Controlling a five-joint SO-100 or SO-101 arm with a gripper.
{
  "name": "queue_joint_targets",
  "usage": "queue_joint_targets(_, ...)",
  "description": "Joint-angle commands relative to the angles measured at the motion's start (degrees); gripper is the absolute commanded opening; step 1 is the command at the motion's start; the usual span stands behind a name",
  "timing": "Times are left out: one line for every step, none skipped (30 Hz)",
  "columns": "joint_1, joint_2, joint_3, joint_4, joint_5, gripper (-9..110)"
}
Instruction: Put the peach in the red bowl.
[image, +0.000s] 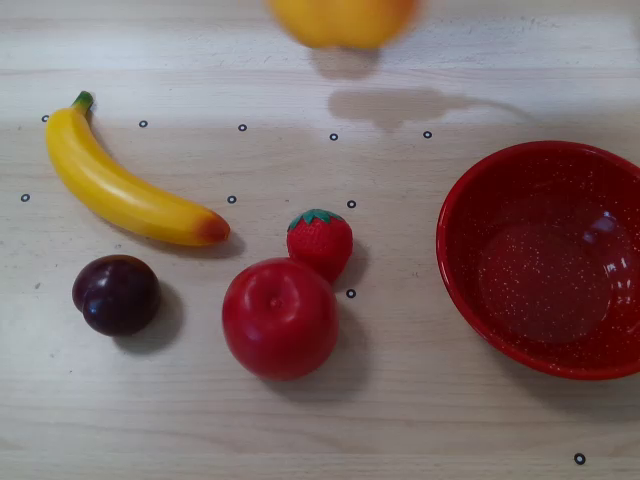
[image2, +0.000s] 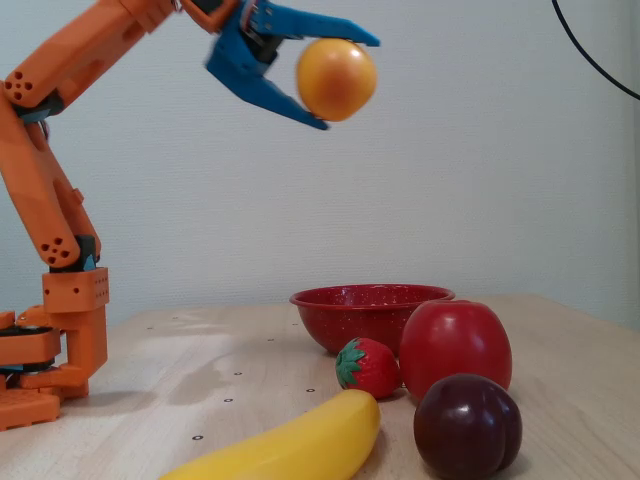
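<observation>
High above my wooden table (image2: 560, 340), the blue plastic gripper (image2: 345, 80) clamps the smooth round peach (image2: 336, 78); the glossy speckled red bowl (image2: 370, 310) sits well below it, toward the fixed view's right.

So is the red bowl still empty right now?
Empty. In the overhead view the red bowl shows only its speckled inside, and in the fixed view the peach sits high in the gripper, well above the table.
</observation>
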Motion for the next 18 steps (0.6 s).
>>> queue_joint_targets(5.89,5.19,1.76,-12.39,-2.64,0)
queue_joint_targets(7.56,5.27,4.13,-16.44,-2.81,0)
queue_joint_targets(9.23,5.27,6.42,-20.13,-2.72,0)
queue_joint_targets(10.72,5.27,8.61,-24.08,-2.64,0)
queue_joint_targets(12.22,5.01,10.55,-27.25,-2.37,0)
queue_joint_targets(13.62,4.57,11.95,-29.71,-2.11,0)
queue_joint_targets(14.94,4.04,13.18,-31.82,-1.85,0)
queue_joint_targets(16.26,3.6,14.68,-34.01,-1.41,0)
queue_joint_targets(17.49,3.34,16.44,-36.21,-0.79,0)
queue_joint_targets(18.63,2.99,18.37,-38.58,0.0,0)
queue_joint_targets(19.69,2.46,20.21,-41.22,0.88,0)
queue_joint_targets(20.57,1.76,21.97,-43.51,1.93,0)
queue_joint_targets(21.36,0.88,23.55,-45.88,2.99,0)
queue_joint_targets(22.06,-0.44,24.61,-47.46,4.13,0)
queue_joint_targets(22.41,-2.02,24.87,-48.08,4.83,0)
queue_joint_targets(22.76,-3.78,24.87,-48.6,5.89,0)
queue_joint_targets(23.03,-5.45,25.14,-49.57,6.86,0)
queue_joint_targets(23.12,-7.03,25.22,-50.62,7.73,0)
